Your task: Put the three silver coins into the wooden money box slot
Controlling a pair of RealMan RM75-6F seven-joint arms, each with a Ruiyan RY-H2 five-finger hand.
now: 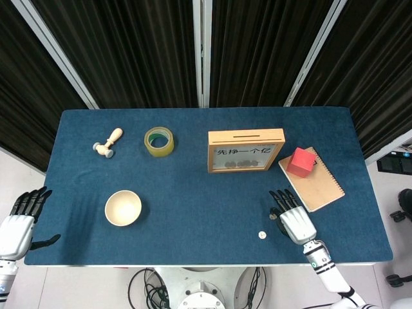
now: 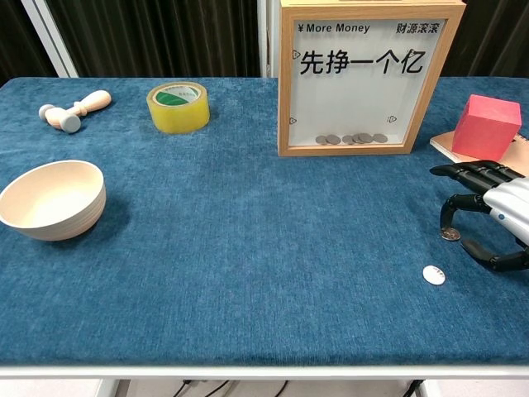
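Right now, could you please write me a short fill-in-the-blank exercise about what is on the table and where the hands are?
1. The red cube sits on top of the ____.
2. The hand reaching down over a coin on the cloth is the robot's ____ hand.
3. Between the small wooden mallet and the money box lies a roll of ____.
4. The bowl on the table holds ____.

Missing words: notebook; right; tape; nothing

We noted right hand [image 1: 293,219] low by one coin [image 1: 273,217] | second coin [image 1: 262,235] lay apart | money box [image 1: 246,150] stood upright.
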